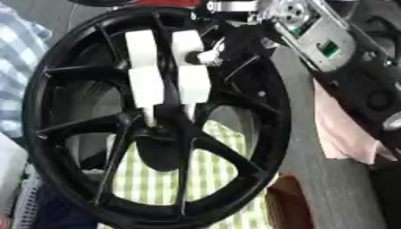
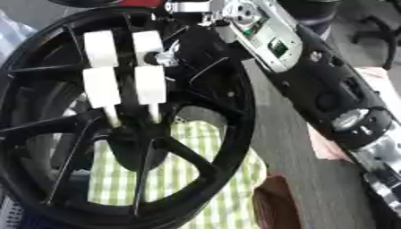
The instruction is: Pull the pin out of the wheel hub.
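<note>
A black spoked wheel [image 1: 275,107] stands upright and fills most of both views, with its dark hub [image 1: 160,134] near the middle. My right hand [image 1: 192,80] reaches down in front of the spokes from the upper right. Its dark, silver-tipped fingers [image 2: 149,82] are at the top of the hub. I cannot make out a pin at the hub; the fingertips and the dark centre hide that spot. My black and silver right forearm [image 2: 313,80] runs diagonally across the upper right. My left hand shows in neither view.
A green and white checked cloth [image 1: 149,179] lies behind the wheel, seen through the spokes. To the right are a pink cloth [image 1: 344,138] and a brown object [image 2: 274,201] on a grey surface. Blue checked fabric [image 1: 12,67] borders the left edge.
</note>
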Motion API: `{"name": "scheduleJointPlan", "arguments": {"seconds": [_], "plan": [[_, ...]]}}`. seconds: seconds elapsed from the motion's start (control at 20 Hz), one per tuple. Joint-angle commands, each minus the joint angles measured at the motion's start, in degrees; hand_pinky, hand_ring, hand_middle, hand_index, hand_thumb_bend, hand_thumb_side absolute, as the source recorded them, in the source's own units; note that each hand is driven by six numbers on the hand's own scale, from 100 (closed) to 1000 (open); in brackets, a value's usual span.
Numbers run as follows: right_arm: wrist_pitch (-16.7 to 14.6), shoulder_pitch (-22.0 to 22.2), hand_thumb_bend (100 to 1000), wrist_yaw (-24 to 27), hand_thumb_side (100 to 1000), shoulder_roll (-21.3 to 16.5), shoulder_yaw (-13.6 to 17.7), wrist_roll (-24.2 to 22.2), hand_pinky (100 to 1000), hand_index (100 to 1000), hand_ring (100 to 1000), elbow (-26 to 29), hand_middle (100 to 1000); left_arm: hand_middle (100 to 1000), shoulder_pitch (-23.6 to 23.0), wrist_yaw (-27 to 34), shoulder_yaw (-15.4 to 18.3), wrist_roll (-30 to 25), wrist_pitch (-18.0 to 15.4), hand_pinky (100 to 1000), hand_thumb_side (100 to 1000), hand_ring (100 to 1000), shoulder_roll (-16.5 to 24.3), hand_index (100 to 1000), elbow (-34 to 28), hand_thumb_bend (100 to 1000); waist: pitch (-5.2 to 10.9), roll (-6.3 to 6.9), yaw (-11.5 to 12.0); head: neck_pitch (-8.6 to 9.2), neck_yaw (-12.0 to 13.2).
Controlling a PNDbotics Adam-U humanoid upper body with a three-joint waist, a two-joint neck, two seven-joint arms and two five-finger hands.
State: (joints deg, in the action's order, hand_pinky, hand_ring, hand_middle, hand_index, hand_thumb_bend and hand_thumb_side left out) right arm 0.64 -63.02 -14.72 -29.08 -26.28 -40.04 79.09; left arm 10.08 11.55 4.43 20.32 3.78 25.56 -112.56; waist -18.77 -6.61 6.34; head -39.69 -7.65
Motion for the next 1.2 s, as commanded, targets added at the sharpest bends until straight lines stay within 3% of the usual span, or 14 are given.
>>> {"name": "scheduleJointPlan", "arguments": {"seconds": [0.05, 0.5, 0.75, 0.95, 1.2], "plan": [[-0.1, -1.4, 341, 1.0, 475, -1.7, 0.5, -1.0, 885, 771, 776, 1.4, 672, 625, 0.4, 0.2, 0.3, -0.2, 0.0, 717, 778, 643, 0.6, 781, -0.7, 100, 1.34, 0.26, 0.0, 0.24, 0.0], [-0.4, -1.5, 321, 0.7, 414, -1.5, 0.4, -1.6, 883, 762, 772, 1.2, 659, 626, 0.7, 0.2, 0.3, -0.3, 0.0, 718, 778, 644, 0.5, 781, -0.7, 100, 1.05, -0.08, 0.6, 1.22, -0.4], [-0.9, -1.5, 264, 1.0, 220, -1.3, 0.2, -1.4, 877, 717, 750, 1.2, 603, 625, 0.7, 0.2, 0.3, -0.4, 0.0, 718, 777, 644, 0.5, 781, -0.7, 100, 0.92, -0.19, 0.7, 1.32, -0.6], [-1.3, -1.5, 227, 1.2, 142, -1.4, 0.2, -1.6, 876, 708, 740, 1.2, 591, 625, 0.7, 0.2, 0.3, -0.4, 0.0, 718, 778, 644, 0.4, 781, -0.7, 100, 0.82, -0.25, 0.8, 1.31, -0.9], [-0.5, -1.7, 163, 3.1, 156, -1.2, 0.4, -0.9, 873, 676, 716, 1.5, 552, 625, 0.7, 0.3, 0.3, -0.5, 0.0, 718, 778, 644, 0.4, 781, -0.7, 100, 0.81, -0.30, 0.8, 1.13, -1.0]]}}
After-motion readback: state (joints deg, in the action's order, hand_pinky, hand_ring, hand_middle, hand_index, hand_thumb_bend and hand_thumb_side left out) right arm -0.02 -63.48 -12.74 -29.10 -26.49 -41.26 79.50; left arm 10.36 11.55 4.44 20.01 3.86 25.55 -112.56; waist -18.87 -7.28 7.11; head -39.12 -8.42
